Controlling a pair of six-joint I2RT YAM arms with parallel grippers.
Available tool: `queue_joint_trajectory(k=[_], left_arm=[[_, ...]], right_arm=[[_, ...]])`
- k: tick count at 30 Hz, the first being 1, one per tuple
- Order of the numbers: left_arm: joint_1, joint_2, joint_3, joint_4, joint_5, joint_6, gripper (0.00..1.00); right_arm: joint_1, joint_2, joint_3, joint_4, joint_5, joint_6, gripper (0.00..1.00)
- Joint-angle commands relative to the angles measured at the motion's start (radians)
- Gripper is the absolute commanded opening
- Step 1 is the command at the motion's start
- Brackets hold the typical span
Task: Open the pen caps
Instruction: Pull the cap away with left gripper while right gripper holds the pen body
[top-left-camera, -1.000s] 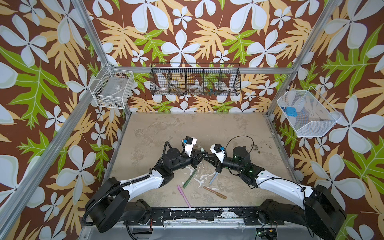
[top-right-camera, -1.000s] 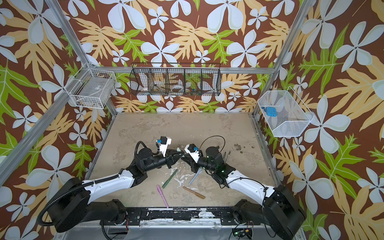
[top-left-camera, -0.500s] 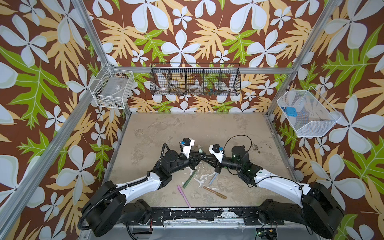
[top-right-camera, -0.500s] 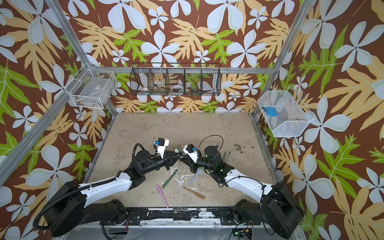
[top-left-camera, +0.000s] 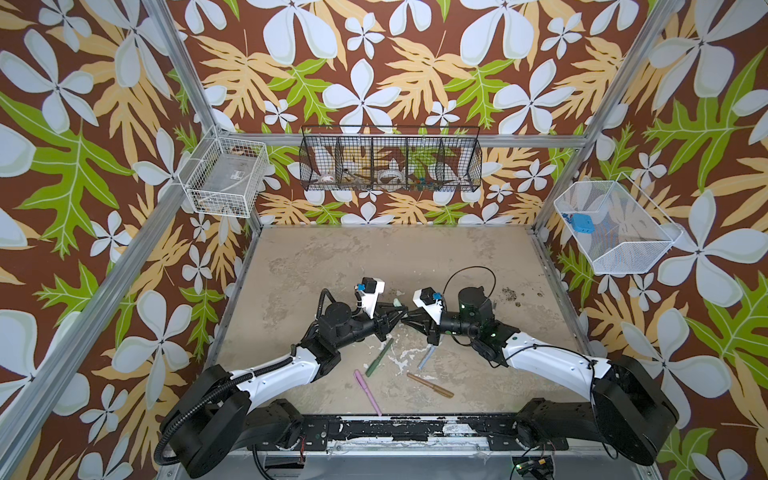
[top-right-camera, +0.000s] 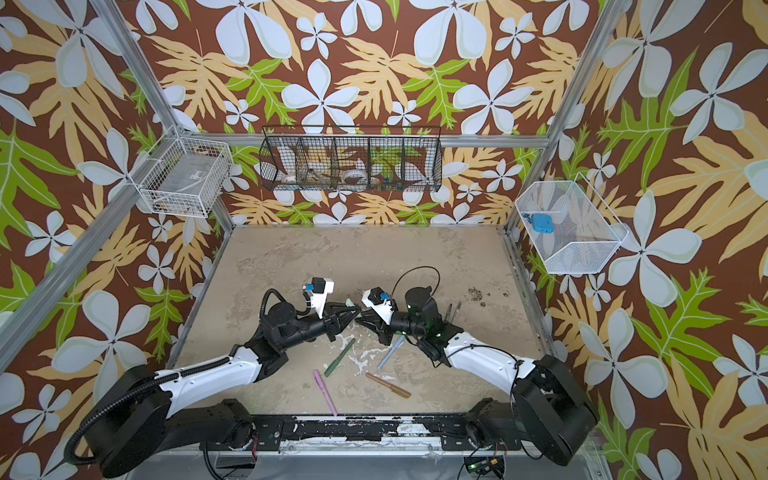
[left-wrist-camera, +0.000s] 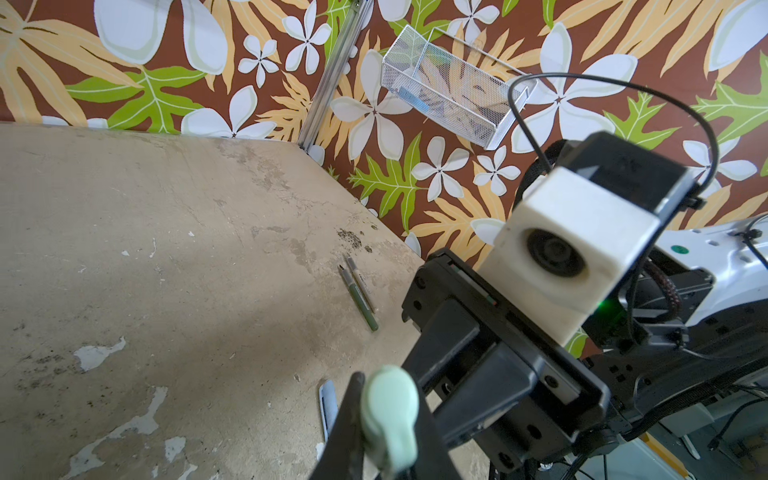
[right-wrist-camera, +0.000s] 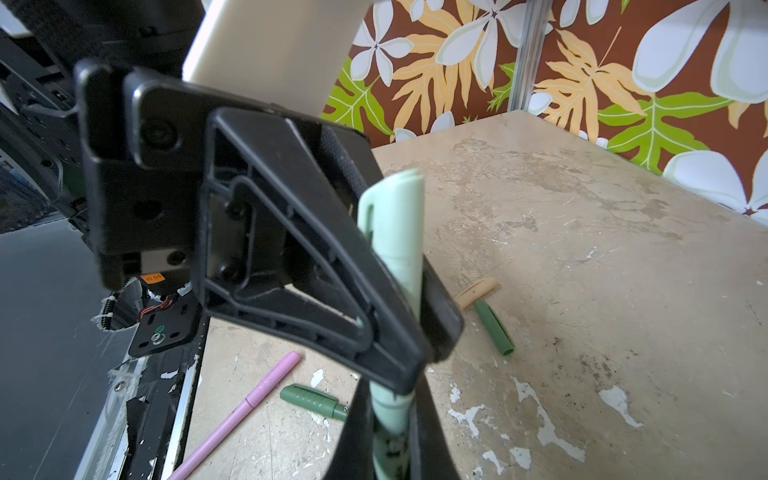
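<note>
A mint-green pen hangs in the air between my two grippers over the middle of the table. My left gripper (left-wrist-camera: 388, 399) is shut on its pen cap (left-wrist-camera: 390, 415), whose clip end (top-left-camera: 398, 302) sticks out toward the back. My right gripper (right-wrist-camera: 390, 419) is shut on the patterned pen body (right-wrist-camera: 388, 449), just below the cap's seam. Both grippers meet tip to tip in both top views, left gripper (top-right-camera: 353, 314) and right gripper (top-right-camera: 362, 316). In the right wrist view a loose green cap (right-wrist-camera: 493, 328) and a beige cap (right-wrist-camera: 476, 293) lie on the table.
Capped pens lie in front of the grippers: dark green (top-left-camera: 379, 357), light blue (top-left-camera: 426, 358), brown (top-left-camera: 430, 385), pink (top-left-camera: 367, 391). Two uncapped pen bodies (left-wrist-camera: 359, 291) lie near the right wall. Wire baskets hang on the walls, a white mesh one (top-left-camera: 615, 226) at the right.
Both grippers, with the mint pen held between them, have drifted slightly to the left. The grips have not changed.
</note>
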Motion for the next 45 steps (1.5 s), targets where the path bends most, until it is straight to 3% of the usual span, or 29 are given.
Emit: queue_joint_trajectory(k=[1,8,13,17,27,29,34,45], left_arm=[[0.005,-0.006,0.003,0.130,0.010,-0.017,0.00],[0.010,-0.010,-0.003,0.139,0.013,-0.021,0.00],[0.011,-0.012,-0.005,0.138,0.000,-0.025,0.00],[0.013,-0.019,-0.001,0.108,-0.045,-0.033,0.00],[0.016,-0.029,0.004,0.057,-0.139,-0.052,0.00],[0.017,-0.030,0.004,0.054,-0.143,-0.051,0.00],[0.020,-0.034,-0.001,0.058,-0.146,-0.055,0.00],[0.034,-0.060,-0.028,0.095,-0.132,-0.057,0.00]], right_arm=[[0.000,0.020,0.007,-0.053,-0.164,-0.023,0.00],[-0.015,0.055,0.017,-0.046,-0.244,-0.007,0.00],[-0.015,0.065,0.026,-0.064,-0.194,-0.007,0.00],[0.007,0.054,0.026,-0.070,-0.064,-0.009,0.00],[0.152,0.021,0.006,-0.048,0.411,-0.042,0.00],[0.163,0.012,-0.005,-0.031,0.457,-0.039,0.00],[0.162,-0.004,-0.017,-0.019,0.415,-0.042,0.00],[0.083,0.047,0.016,-0.077,0.102,-0.054,0.00]])
